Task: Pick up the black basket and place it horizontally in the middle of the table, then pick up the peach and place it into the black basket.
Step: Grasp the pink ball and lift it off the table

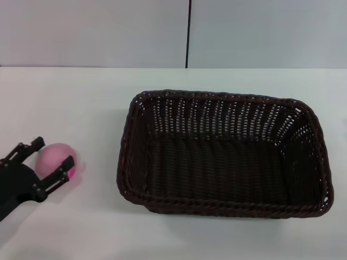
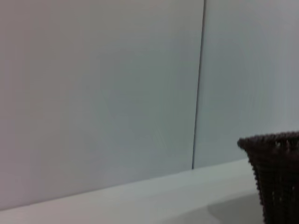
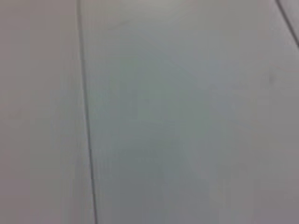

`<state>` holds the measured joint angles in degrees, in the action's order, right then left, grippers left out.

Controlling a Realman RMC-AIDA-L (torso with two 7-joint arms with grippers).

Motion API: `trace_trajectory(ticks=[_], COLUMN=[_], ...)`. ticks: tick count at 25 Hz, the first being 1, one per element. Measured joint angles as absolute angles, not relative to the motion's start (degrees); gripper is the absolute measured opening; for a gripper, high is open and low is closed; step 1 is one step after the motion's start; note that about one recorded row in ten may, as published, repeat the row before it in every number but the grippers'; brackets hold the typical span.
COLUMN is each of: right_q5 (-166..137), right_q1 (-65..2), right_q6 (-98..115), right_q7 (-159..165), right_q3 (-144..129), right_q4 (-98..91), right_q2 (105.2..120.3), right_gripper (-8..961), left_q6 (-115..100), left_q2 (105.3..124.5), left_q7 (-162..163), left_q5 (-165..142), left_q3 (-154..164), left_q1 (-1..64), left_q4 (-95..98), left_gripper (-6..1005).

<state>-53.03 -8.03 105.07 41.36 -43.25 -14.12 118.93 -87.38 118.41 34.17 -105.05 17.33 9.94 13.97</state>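
Note:
The black basket [image 1: 123,162] lies lengthwise on the white table [image 1: 81,97], middle to right, open side up and empty. One of its corners shows in the left wrist view [image 2: 275,172]. The peach [image 1: 54,157], pale pink with a magenta patch, rests on the table left of the basket. My left gripper [image 1: 53,151] is at the lower left, open, with one black finger on each side of the peach. The right gripper is out of view; its wrist view shows only a plain grey wall.
A grey wall with a dark vertical seam [image 1: 188,32] stands behind the table's far edge. Bare tabletop [image 2: 140,200] lies between the peach and the basket and in front of the basket.

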Motion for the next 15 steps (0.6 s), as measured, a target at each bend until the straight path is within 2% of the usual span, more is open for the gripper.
trace_trajectory(ticks=[13, 15], right_q5=[-52.9, -52.9], right_q1=[-9.8, -10.4], right_q6=[101.0, 100.2], right_q7=[41.3, 41.3], right_q3=[-42.5, -42.5], right_q4=[-8.8, -7.8], right_q2=[118.97, 119.00], right_gripper=[449, 449], left_q6=[-83.7, -83.9], left_q2=[118.46, 118.47], left_q7=[26.4, 25.1], left_q5=[-104.8, -104.7], left_q3=[17.7, 17.6], left_q1=[10.3, 10.2], left_q4=[11.3, 10.8], left_gripper=[715, 641])
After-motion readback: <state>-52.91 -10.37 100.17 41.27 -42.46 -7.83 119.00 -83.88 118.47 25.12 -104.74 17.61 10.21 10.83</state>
